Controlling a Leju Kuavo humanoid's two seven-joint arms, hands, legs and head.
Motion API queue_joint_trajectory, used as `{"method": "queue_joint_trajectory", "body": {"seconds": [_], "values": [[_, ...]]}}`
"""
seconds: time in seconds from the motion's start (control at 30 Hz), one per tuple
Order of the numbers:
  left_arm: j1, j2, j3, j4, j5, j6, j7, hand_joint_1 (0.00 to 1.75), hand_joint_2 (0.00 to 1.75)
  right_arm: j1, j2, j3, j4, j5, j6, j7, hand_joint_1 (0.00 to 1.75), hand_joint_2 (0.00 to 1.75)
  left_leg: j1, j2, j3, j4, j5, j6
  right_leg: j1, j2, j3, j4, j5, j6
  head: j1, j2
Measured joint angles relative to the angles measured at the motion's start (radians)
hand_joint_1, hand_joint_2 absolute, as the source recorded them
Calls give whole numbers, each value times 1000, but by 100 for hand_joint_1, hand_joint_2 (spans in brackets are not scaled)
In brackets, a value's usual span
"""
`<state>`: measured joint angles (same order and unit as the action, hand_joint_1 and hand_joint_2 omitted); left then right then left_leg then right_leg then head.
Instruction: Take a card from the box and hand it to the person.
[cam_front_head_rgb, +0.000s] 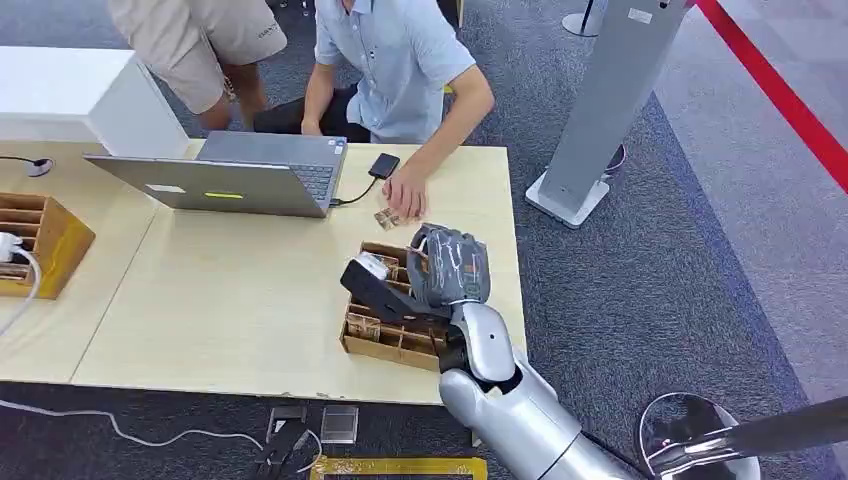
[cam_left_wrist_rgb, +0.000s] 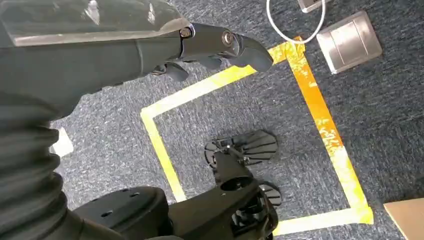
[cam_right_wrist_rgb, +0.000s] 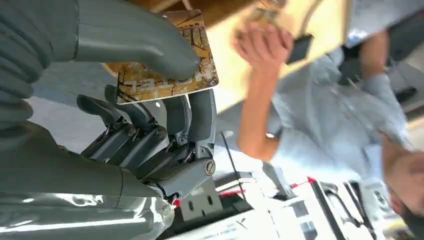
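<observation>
My right hand (cam_front_head_rgb: 440, 272) hovers over the wooden card box (cam_front_head_rgb: 372, 335) near the table's front right. In the right wrist view, the hand (cam_right_wrist_rgb: 150, 100) pinches a brown patterned card (cam_right_wrist_rgb: 167, 75) between the thumb and the dark fingers. A person in a light blue shirt (cam_front_head_rgb: 400, 60) sits across the table, one hand (cam_front_head_rgb: 405, 192) resting flat on the tabletop just beyond the box, on some cards (cam_front_head_rgb: 386, 218). My left hand (cam_left_wrist_rgb: 220, 45) hangs beside my body over the carpet, fingers curled in and holding nothing.
A laptop (cam_front_head_rgb: 240, 175) stands open at the table's back, a dark device (cam_front_head_rgb: 383, 165) wired to it. Another wooden box (cam_front_head_rgb: 35, 240) sits at the left edge. A grey pillar (cam_front_head_rgb: 600, 110) stands right of the table. A second person (cam_front_head_rgb: 200, 50) stands behind.
</observation>
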<state>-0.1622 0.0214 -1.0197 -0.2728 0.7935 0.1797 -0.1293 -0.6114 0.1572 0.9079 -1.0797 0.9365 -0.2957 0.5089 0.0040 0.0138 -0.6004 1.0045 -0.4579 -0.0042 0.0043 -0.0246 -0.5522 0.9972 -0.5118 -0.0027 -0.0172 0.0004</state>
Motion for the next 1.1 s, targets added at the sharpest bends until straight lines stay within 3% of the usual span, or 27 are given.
{"method": "queue_joint_trajectory", "body": {"seconds": [0.2, 0.33, 0.57, 0.77, 1.1], "values": [[-1, -2, 2, 0, -1, -10, 0, 0, 175, -43, -3, 5, -91, 8, 14, -18, 175, 175, 0, 0, 0, 0, 0, 0, 0, 0, 0, 0, 0, 0, 0, 0], [-4, -4, 3, 0, -21, -27, 8, 0, 175, -98, 15, 10, -69, -32, 17, -64, 175, 175, 0, 0, 0, 0, 0, 0, 0, 0, 0, 0, 0, 0, 0, 0], [-29, -13, 2, 0, -68, -62, 43, 0, 175, -252, 90, 9, 231, -137, -17, -169, 175, 175, 0, -1, 0, 0, 1, 0, 0, 0, 0, 0, 0, 0, -1, 0], [-41, -20, 2, 0, -76, -87, 63, 0, 175, -304, 108, 8, 434, -144, 16, -160, 175, 175, 0, -1, -1, 0, 0, 0, 0, 0, 0, 0, 0, 0, 1, 0], [-41, -21, 2, 0, -76, -107, 89, 0, 175, -331, 134, 9, 600, -132, -8, -168, 175, 175, 0, 0, 0, 0, 1, 0, 0, 0, 0, 0, 0, 0, 0, 0]]}}
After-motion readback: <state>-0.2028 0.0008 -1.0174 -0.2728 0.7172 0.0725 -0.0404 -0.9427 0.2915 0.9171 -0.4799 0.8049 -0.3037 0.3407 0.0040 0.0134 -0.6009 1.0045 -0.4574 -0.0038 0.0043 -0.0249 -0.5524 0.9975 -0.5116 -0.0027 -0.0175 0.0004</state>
